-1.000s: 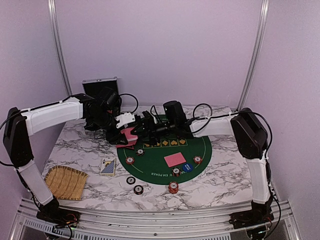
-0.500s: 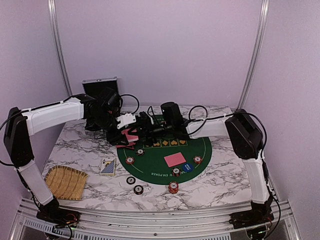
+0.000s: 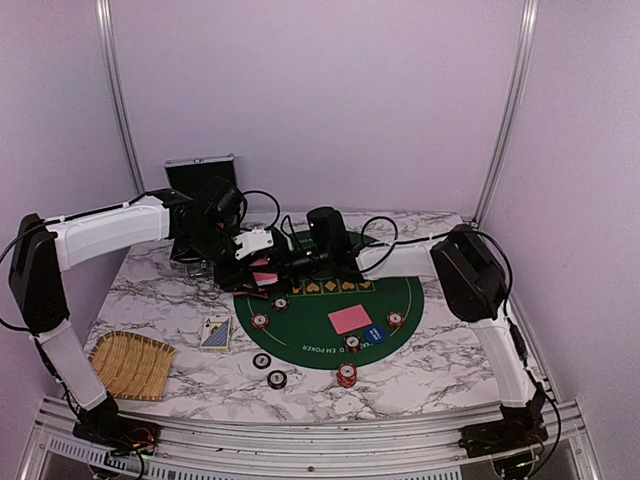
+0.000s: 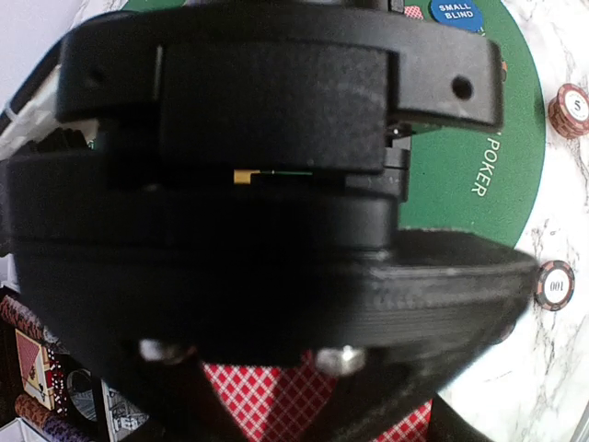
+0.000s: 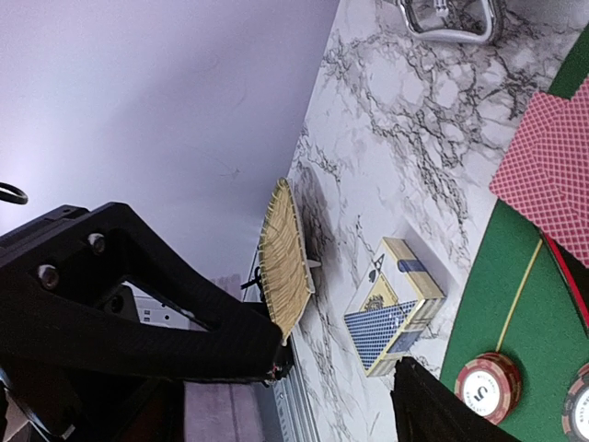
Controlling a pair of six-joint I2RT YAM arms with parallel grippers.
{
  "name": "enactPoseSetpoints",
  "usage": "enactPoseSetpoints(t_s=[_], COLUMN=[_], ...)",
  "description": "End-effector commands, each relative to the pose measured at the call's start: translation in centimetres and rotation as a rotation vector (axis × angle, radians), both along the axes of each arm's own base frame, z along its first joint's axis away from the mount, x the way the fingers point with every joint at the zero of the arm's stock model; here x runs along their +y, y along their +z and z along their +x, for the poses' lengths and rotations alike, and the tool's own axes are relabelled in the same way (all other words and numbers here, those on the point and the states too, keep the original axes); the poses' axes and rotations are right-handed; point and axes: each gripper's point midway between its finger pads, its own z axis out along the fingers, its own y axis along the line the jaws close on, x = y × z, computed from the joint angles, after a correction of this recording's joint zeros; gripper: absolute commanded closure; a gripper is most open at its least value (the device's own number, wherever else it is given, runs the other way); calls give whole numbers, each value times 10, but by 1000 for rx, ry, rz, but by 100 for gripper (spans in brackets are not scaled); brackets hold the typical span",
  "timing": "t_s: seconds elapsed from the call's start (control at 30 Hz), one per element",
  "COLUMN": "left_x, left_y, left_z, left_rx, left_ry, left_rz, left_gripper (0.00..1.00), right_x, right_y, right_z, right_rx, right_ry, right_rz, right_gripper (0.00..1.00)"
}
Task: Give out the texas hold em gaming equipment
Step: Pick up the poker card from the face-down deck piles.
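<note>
My left gripper (image 3: 250, 270) is at the green mat's far left edge, shut on a few red-backed cards (image 3: 263, 277); in the left wrist view the cards (image 4: 276, 405) show between its fingers, and the rest is blocked by the right arm's black body. My right gripper (image 3: 276, 260) sits right beside it, open and empty (image 5: 340, 368). More red-backed cards (image 3: 350, 320) lie on the mat next to the blue small blind button (image 3: 375, 334). Chips lie on the mat (image 3: 260, 321) (image 3: 396, 320) and in front of it (image 3: 346, 375).
A blue-and-gold card box (image 3: 215, 333) lies left of the green mat (image 3: 320, 345). A woven straw tray (image 3: 132, 365) sits at the front left. The silver case (image 3: 200, 175) stands open at the back left.
My right arm has reached further left, bringing its open gripper up against the left gripper and its cards. The left gripper has barely moved.
</note>
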Motion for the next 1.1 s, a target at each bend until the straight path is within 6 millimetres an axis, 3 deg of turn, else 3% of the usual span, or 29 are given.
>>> enactPoseSetpoints(t_s=[0.0,0.13,0.33,0.6,0.83,1.07], left_x=[-3,-2,-1,-1,0,1], left_y=[8,7,7,6,3,4], left_z=[-3,-3,-4,-3,-3,-3], left_rx=[-2,-5,-6,-6,-4,-9], left_ry=[-10,-12,-14,-11,-10,-9], left_rz=[-21,-15,-12,-9,-1,3], left_gripper=[100,100,100,100,100,100], right_x=[-2,-19,-41,-52,-58,-66], right_y=[-11,-22,-21,-13,-1,3], right_z=[7,11,16,15,15,17], right_rx=[-10,-11,-24,-58,-74,-77], right_ry=[-9,-33,-58,-58,-66,-70], right_rz=[-38,-77,-99,-121,-120,-138], right_gripper=[26,33,37,49,69,71])
